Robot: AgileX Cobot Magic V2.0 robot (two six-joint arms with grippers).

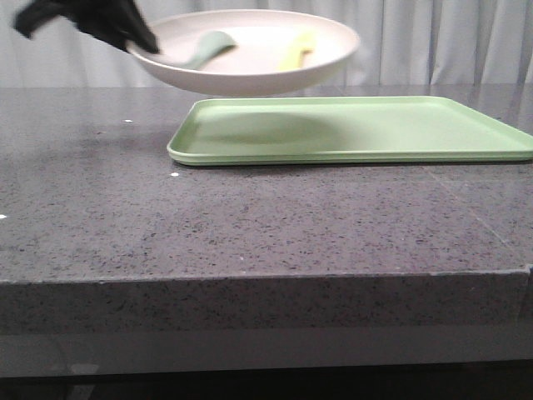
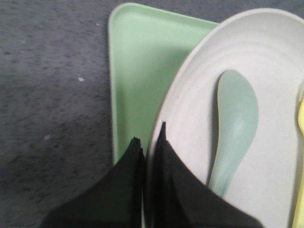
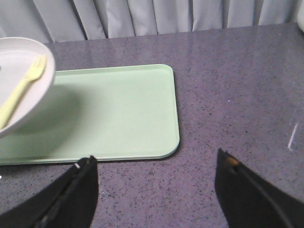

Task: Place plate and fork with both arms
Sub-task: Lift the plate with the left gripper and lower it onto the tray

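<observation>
- Closest to the front camera is just the speckled grey counter (image 1: 250,225), with its front edge running across the lower part of the view.
- Further back on it sits a flat light-green tray (image 1: 375,129), lying level and reaching out to the right edge of the front view.
- The plate (image 1: 258,50) is up in the air, hanging over the left end of that tray and not touching it. You can see its shadow on the tray surface underneath.
- The left hand (image 2: 149,142) has the plate by its left rim. In the left wrist view the two black fingers (image 2: 175,190) are squeezed nearly together with the rim pinched between them, one finger inside the dish and one outside.
- Inside the plate there's a muted green-blue spoon (image 2: 235,128) lying toward the left hand's side, and the fork (image 3: 21,90) next to it on the far side from the hand, pale yellow. So the fork is riding in the plate, not on the tray or the counter.
- The right hand (image 3: 154,183) is spread wide open with nothing in it, sitting over bare counter just in front of the tray, by its right end. It doesn't show up in the front view at all.
- Way at the back is a pale curtain (image 1: 433,42) behind the counter.
</observation>
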